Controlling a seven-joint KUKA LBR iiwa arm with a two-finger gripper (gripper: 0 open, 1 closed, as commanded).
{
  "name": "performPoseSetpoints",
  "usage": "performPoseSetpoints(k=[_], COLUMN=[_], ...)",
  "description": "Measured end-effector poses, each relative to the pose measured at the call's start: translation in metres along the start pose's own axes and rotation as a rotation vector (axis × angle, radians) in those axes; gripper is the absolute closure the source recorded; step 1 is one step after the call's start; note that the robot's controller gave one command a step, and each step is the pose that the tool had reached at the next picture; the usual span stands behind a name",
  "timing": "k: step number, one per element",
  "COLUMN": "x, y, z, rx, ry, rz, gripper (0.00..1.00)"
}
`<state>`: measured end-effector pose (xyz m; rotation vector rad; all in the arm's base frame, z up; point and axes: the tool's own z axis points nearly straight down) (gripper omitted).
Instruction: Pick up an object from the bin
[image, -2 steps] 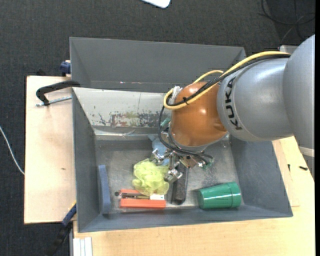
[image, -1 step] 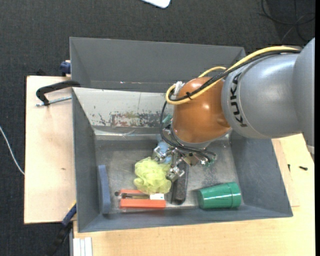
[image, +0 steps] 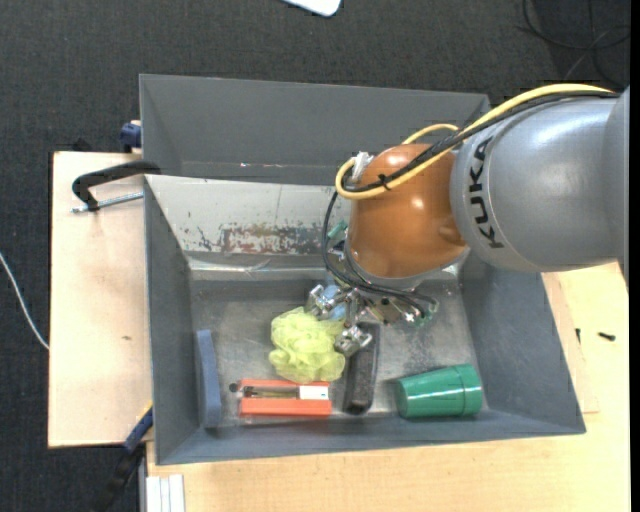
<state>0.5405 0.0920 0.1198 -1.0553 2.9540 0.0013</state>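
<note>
The yellow-green crumpled lump (image: 303, 346) lies mid-floor in the bin (image: 172, 330), apparently not yet lifted, with the tool (image: 348, 322) low at its right edge, open or closed we cannot tell.

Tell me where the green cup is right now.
In the camera view, the green cup lies on its side near the lower right corner of the bin, just right of the black bar.

Tool (image: 343, 322) beside crumpled yellow-green cloth (image: 302, 346)
</note>
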Motion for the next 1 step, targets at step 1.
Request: performPoseSetpoints(k=[1], x=[-0.0007], y=[-0.0002], z=[-0.0112], rx=[0.001], ry=[-0.002], rz=[0.0], gripper=[1.0])
